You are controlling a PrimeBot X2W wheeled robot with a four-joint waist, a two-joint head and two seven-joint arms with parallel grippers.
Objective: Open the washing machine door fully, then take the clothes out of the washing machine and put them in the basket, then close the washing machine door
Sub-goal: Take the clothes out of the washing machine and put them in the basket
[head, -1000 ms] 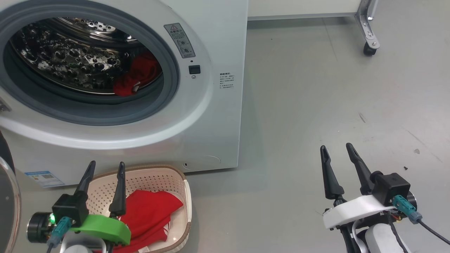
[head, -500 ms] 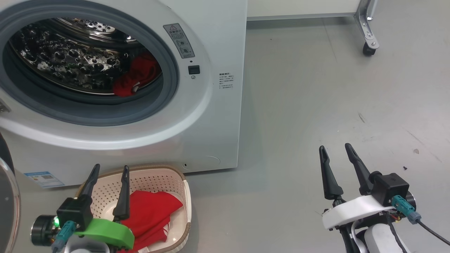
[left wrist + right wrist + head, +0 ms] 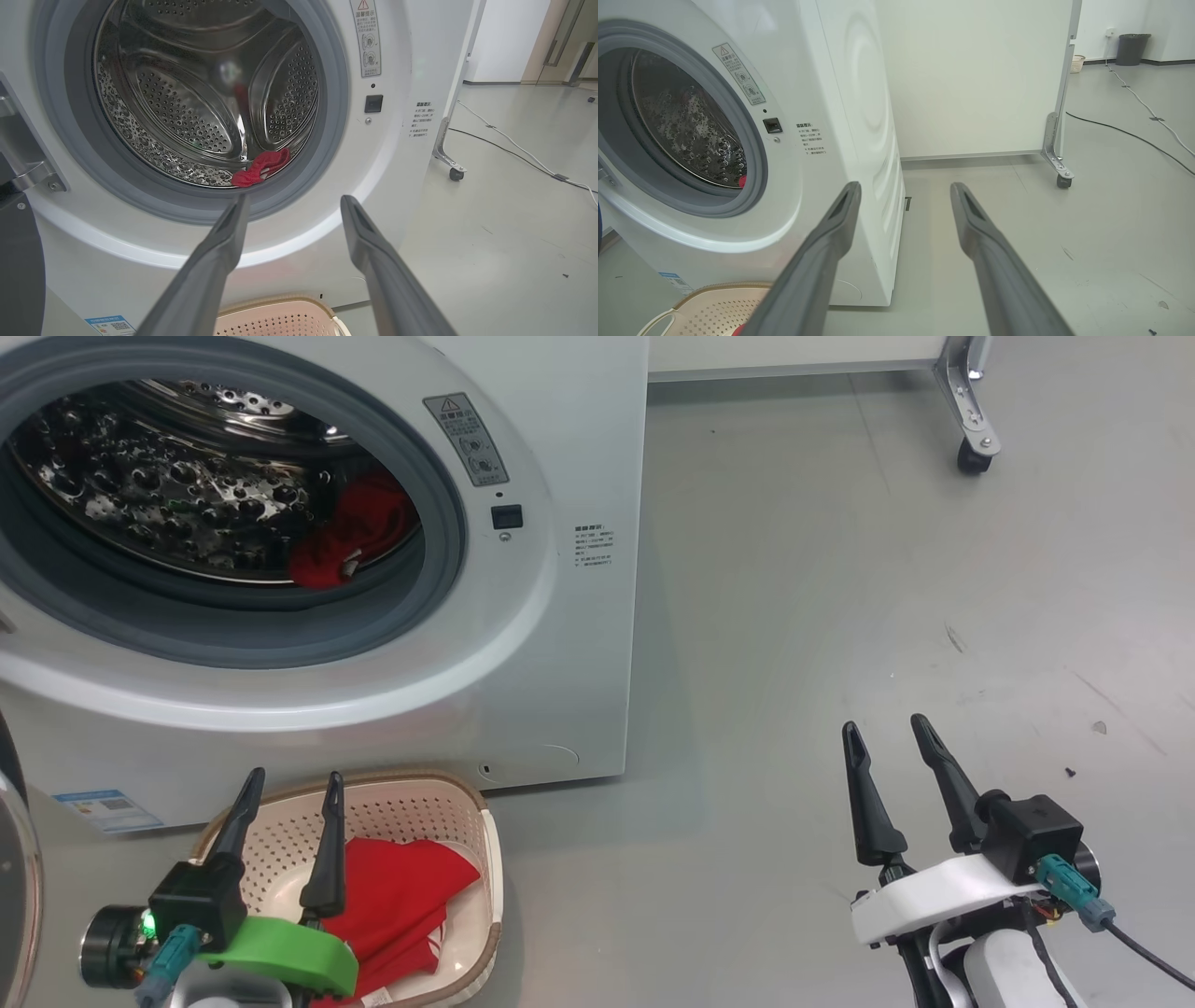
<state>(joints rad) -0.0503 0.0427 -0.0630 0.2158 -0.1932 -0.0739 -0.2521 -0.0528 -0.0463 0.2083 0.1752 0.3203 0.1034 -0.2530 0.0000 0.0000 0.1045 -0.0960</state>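
Left jaws: your left gripper (image 3: pixel 293 778) hangs over the left side of the basket (image 3: pixel 411 817), fingers spread apart, nothing between them.
Right jaws: your right gripper (image 3: pixel 885 725) stands well apart to the right above the floor (image 3: pixel 840 569), equally spread and empty.
Basket: on the floor just beside the washing machine (image 3: pixel 560 644), holding one red garment (image 3: pixel 401 896).
Drum: a second red garment (image 3: pixel 350 527) lies low at the right, near the grey gasket.
Door: the washing machine door (image 3: pixel 13 887) is swung wide to the left.
Step in hand: unloading, about halfway by my reading.
Next move: raise your left gripper through the opening, pinch a fold of the drum garment, and lift it clear of the gasket lip.
Count: two grippers, two garments, one basket, one machine, one door.
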